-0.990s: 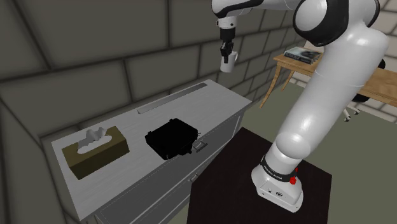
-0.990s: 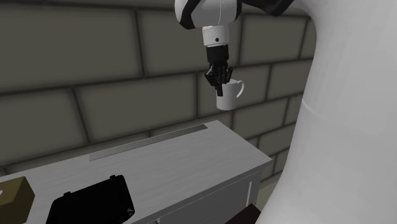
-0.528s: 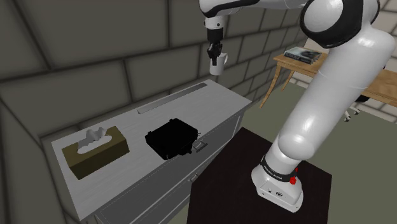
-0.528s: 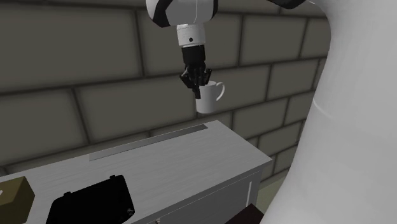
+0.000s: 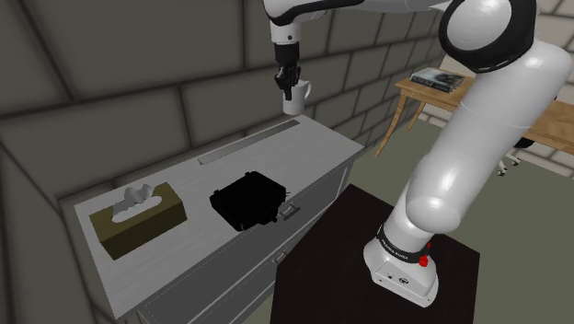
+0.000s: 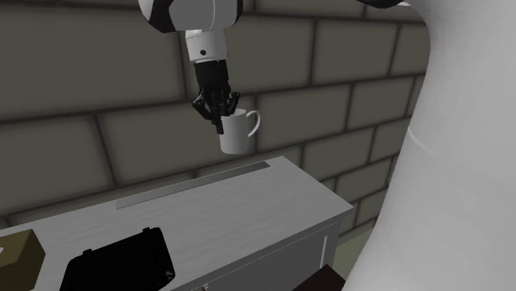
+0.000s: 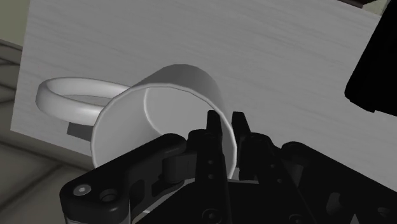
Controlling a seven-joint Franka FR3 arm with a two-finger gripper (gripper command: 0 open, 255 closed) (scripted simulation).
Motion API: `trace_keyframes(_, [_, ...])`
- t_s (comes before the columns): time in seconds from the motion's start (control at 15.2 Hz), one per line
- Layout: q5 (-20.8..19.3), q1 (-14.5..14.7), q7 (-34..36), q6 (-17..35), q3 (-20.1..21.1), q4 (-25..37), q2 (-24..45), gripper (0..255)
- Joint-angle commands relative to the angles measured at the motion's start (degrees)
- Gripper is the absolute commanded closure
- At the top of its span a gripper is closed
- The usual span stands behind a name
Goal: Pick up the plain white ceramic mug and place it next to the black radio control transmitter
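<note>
Mug [image 6: 236, 135], white and empty, rim clasped by claw [image 6: 219, 124], above grey cabinet [image 6: 248, 207]

In the second exterior view the black transmitter [image 6: 116, 263], near the front edge of the cabinet top [image 6: 248, 207], is cut off by the picture's bottom edge. The brown tissue box [image 6: 16, 252] is cut off by its left edge. In the wrist view the gripper [image 7: 226, 121] covers the near wall of the white mug [image 7: 159, 102].

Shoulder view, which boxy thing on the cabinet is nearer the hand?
The black transmitter; the brown tissue box sits farther from the hand holding the white mug, at the shoulder view's left.
</note>
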Motion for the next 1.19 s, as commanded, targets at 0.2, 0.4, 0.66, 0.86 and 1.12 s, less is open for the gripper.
trace_keyframes(0.2, [1.51, 3.28, 6.39, -0.81, 3.34, 2.92, 2.52, 255])
trace_keyframes(0.4, [2.29, 5.19, 10.01, -1.46, 5.19, 5.31, 4.42, 255])
trace_keyframes(0.66, [3.19, 7.73, 14.71, -2.55, 7.48, 9.52, 7.68, 255])
trace_keyframes(0.86, [3.71, 9.65, 18.14, -3.6, 9.04, 13.54, 10.71, 255])
trace_keyframes(1.12, [4.18, 12.27, 22.58, -5.45, 10.9, 20.23, 15.58, 255])
